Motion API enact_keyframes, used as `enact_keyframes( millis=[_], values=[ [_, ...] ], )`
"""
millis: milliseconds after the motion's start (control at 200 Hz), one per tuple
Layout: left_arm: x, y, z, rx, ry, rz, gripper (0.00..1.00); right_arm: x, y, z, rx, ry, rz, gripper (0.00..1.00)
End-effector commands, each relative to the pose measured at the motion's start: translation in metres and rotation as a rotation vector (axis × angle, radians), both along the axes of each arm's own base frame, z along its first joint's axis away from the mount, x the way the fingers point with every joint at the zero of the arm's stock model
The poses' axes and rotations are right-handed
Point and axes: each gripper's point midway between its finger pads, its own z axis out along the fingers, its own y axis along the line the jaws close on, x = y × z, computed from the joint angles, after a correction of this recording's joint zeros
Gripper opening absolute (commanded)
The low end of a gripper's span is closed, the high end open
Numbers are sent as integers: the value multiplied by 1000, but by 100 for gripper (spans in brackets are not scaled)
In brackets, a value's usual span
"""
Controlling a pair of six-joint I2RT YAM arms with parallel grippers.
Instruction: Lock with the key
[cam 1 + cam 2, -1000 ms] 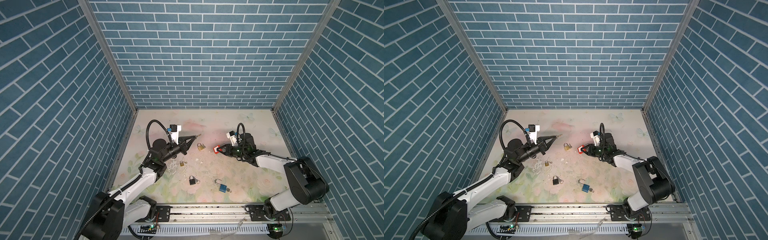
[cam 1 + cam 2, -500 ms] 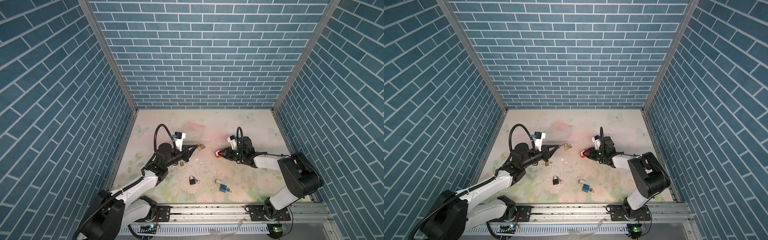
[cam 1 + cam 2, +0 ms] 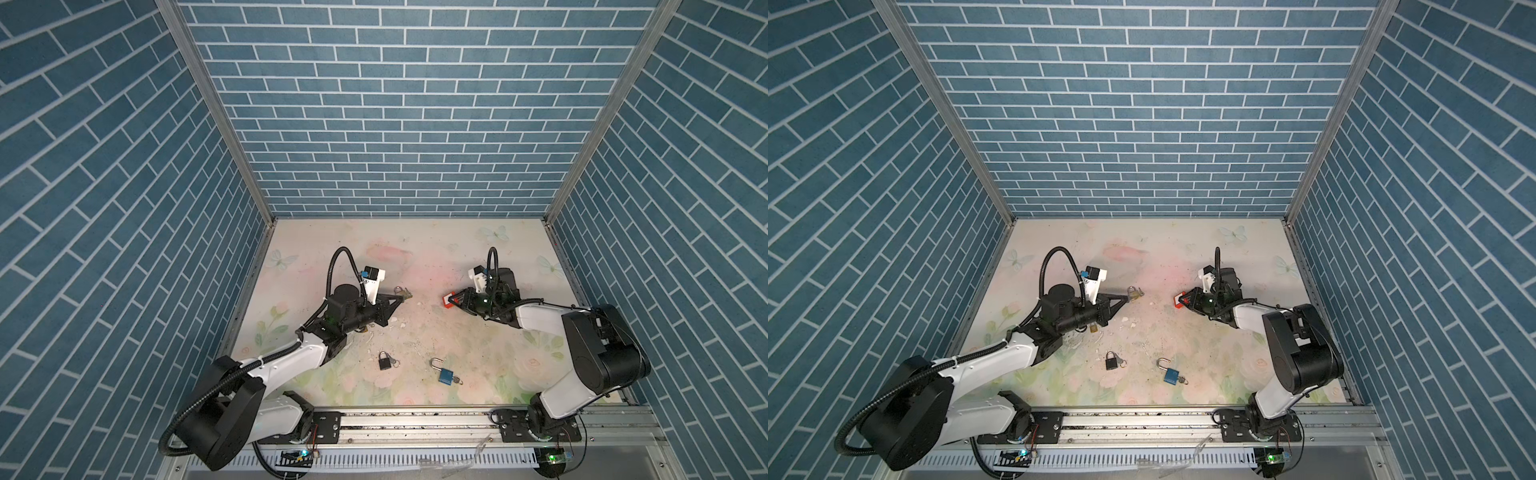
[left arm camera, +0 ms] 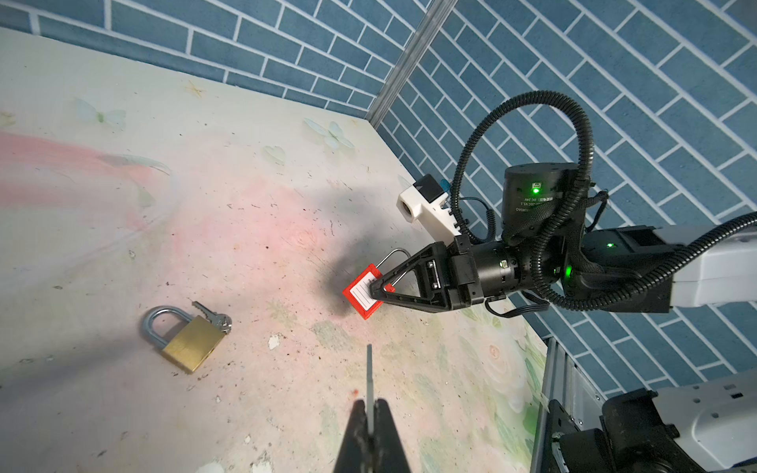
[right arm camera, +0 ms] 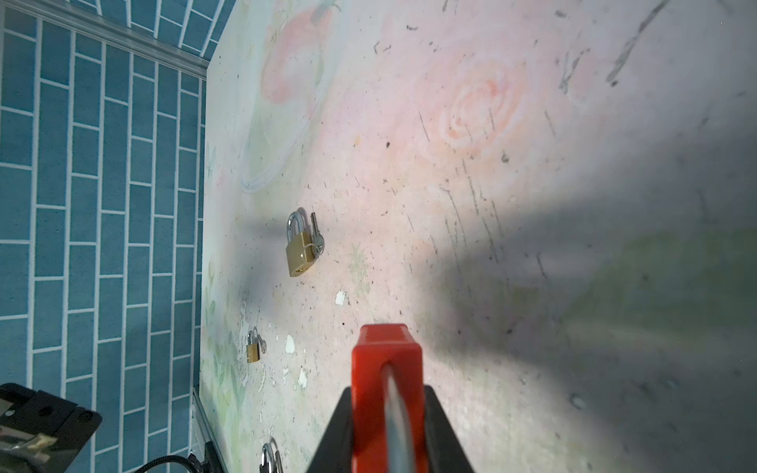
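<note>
Your left gripper (image 4: 370,406) is pinched fully closed on the key (image 4: 369,374), and its thin blade juts past the tips toward the red padlock (image 4: 361,295). Your right gripper (image 4: 379,288) is clamped partway closed around that padlock's body. It seems lifted off the table (image 4: 245,213), well apart from the key. With so narrow a hold, the blade may twist or slip if it meets the keyway off-axis, and the keyway is hidden here. The brass padlock (image 4: 186,342) lies near your left gripper and could be bumped.
</note>
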Motion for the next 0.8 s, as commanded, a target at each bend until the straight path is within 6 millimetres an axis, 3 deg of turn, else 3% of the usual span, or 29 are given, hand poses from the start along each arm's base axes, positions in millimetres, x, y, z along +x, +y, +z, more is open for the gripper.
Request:
enact_keyframes(
  millis=[0,195,465,610,795],
  values=[
    [5,-11,15,-24,-38,-14,0,3,3,-2,4,-5,36,5],
    [0,-24,11,36,-28,-114,0,4,2,-10,0,24,57,11],
    [-4,-29,-18,256,41,-267,0,4,-1,-6,-16,17,62,37],
    [4,-25,-32,344,102,-287,0,6,-6,-2,-54,9,56,47],
    [19,-25,-38,427,124,-291,0,11,-23,5,-146,18,-8,49]
  ],
)
